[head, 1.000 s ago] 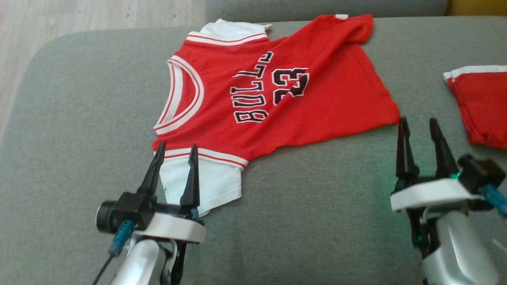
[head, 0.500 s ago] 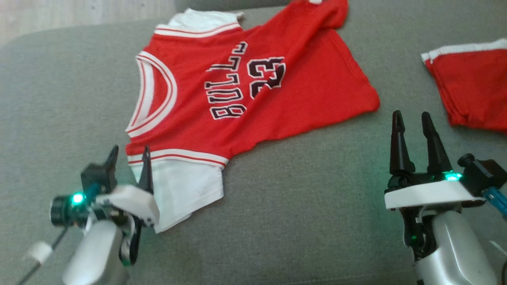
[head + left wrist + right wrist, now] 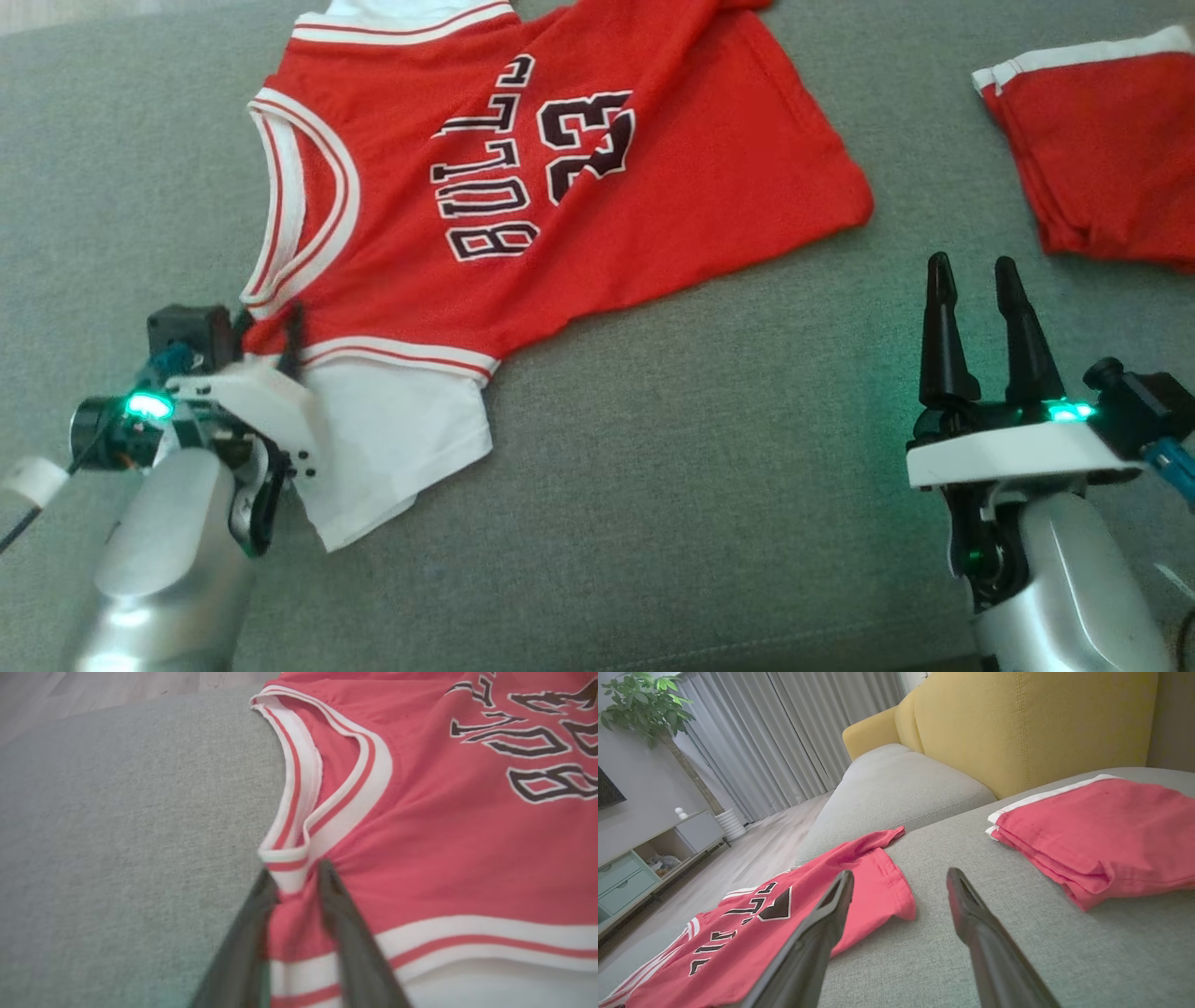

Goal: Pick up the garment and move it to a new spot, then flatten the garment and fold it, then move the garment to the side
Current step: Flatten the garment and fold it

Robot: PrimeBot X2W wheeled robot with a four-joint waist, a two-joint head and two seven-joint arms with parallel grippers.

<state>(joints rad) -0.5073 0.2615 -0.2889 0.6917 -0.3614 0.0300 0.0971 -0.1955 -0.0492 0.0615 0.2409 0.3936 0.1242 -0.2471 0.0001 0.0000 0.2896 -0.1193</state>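
The garment is a red BULLS 23 jersey with white sleeves and white-striped trim, lying spread on the grey sofa seat. My left gripper points down at its near shoulder, beside the collar. In the left wrist view the left gripper has its two fingers closed in on the strip of red cloth at the collar's end of the garment, which puckers there. My right gripper stands open above bare cushion, just short of the hem. In the right wrist view the right gripper holds nothing, with the garment to its left.
A second red piece with a white band lies folded at the right, also seen as folded red cloth. A yellow sofa back rises behind. The seat's edge and wooden floor lie to the left.
The head camera has tipped, shifting the whole picture. My left gripper has tilted down onto the jersey's shoulder and narrowed its fingers on the cloth. The right gripper has stayed put.
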